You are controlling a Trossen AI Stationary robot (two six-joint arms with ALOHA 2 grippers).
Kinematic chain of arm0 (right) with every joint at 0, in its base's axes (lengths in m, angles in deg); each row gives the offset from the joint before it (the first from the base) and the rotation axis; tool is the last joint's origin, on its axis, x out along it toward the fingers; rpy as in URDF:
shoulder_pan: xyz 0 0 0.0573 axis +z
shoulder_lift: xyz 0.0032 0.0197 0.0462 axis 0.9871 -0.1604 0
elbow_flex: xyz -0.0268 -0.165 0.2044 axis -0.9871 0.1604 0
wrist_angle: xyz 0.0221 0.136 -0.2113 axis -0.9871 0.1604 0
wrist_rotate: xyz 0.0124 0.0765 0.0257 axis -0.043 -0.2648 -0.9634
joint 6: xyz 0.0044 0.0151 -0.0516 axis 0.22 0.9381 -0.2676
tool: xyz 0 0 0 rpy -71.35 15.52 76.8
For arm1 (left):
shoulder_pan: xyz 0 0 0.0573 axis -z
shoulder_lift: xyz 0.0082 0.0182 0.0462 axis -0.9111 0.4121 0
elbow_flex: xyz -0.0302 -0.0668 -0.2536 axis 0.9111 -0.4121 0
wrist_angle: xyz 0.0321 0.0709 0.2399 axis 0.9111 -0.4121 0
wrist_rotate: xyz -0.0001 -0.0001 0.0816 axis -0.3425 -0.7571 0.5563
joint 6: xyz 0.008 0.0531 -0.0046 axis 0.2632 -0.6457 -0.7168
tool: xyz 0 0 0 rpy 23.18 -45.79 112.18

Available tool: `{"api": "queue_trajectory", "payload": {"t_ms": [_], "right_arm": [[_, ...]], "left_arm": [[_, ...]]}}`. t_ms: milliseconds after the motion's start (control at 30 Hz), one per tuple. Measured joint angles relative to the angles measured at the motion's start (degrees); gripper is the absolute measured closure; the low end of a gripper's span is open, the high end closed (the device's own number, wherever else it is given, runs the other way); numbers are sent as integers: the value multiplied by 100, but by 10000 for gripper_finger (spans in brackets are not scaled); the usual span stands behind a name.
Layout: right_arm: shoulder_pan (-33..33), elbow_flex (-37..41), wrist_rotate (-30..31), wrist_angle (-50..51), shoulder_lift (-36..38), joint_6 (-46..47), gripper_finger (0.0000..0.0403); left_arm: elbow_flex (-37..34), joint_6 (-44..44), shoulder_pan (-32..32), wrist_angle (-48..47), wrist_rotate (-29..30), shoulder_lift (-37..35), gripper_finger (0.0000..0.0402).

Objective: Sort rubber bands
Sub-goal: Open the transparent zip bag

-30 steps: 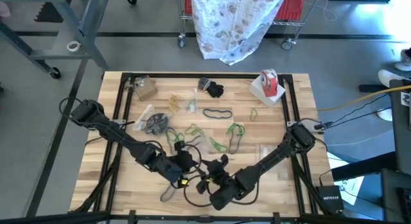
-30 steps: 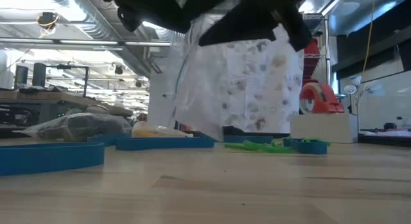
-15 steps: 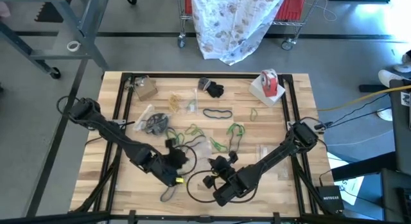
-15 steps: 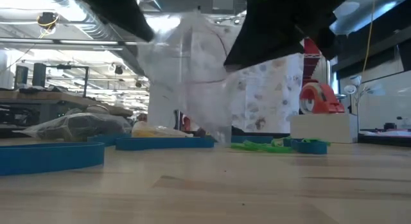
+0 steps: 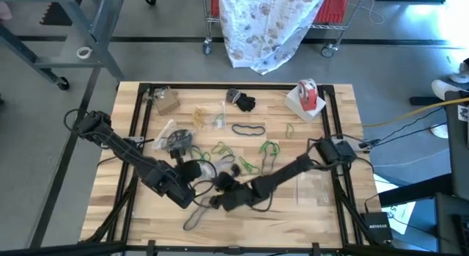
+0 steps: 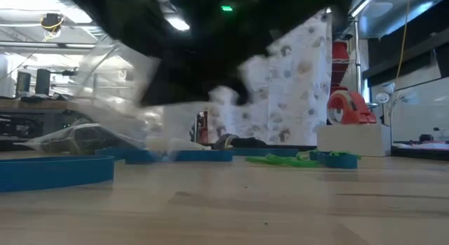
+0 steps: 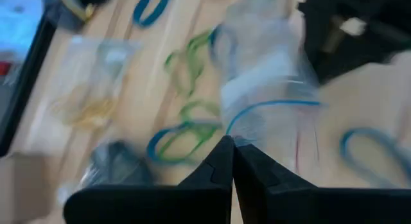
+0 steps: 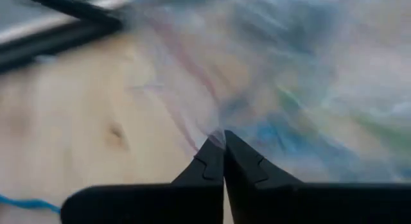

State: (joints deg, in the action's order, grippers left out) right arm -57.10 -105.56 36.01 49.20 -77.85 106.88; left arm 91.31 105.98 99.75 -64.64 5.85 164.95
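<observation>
Rubber bands lie loose on the wooden table: green ones (image 5: 270,147) and a black one (image 5: 248,129) near the middle, a dark loop (image 5: 192,221) by the front edge. The low view shows blue bands (image 6: 49,171) and green bands (image 6: 295,159). Both grippers meet over the front middle. My left gripper (image 5: 196,170) (image 7: 228,142) is shut on the edge of an empty clear plastic bag (image 7: 270,83) with a blue seal line. My right gripper (image 5: 222,183) (image 8: 223,135) is shut on the same bag (image 8: 308,76), which hangs lifted off the table (image 6: 119,76).
A red-and-white tape roll (image 5: 308,94) (image 6: 349,108) stands on a white block at the back right. A small cardboard box (image 5: 165,102) sits at the back left, with a bag of dark bands (image 5: 172,139) near it. Another clear bag (image 5: 311,184) lies at the right.
My right gripper has gone from open to shut and moved left toward the left gripper. The clear bag now hangs stretched between them, pulled to the left in the low view.
</observation>
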Motion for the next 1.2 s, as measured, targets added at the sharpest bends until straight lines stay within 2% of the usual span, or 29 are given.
{"api": "queue_trajectory", "payload": {"t_ms": [100, 167, 300, 433, 600, 733, 867, 967, 1067, 1200], "right_arm": [[-268, 0, -641, -897, -48, -927, 403], [-376, 0, -857, -1179, -48, -1301, 403], [-434, 0, -1304, -978, -48, -1245, 403], [-172, -4, -1446, 165, -101, -426, 403], [325, -4, -1012, 1149, -7, 356, 403], [652, -2, -625, 1639, 168, 796, 403], [788, 0, 114, 1743, 356, 810, 403], [720, -2, 350, 1380, 445, 406, 403], [461, 0, 286, 798, 444, -244, 403], [-28, -2, -130, -196, 444, -1216, 403]], "left_arm": [[2, 344, -21, -697, -35, 0, 401], [5, 592, -29, -1035, -108, 0, 401], [5, 632, -29, -917, -154, 0, 401], [-72, 32, -27, 119, -178, 0, 401], [-425, -1050, -30, 1805, -374, 7, 401], [-676, -1413, -85, 2409, -395, 12, 401], [-571, -1394, -94, 1996, -388, 11, 401], [-232, -1267, -8, 1294, -324, -20, 401], [160, -1121, 86, 419, 40, -65, 401], [653, -833, 70, -697, 349, -130, 401]]}}
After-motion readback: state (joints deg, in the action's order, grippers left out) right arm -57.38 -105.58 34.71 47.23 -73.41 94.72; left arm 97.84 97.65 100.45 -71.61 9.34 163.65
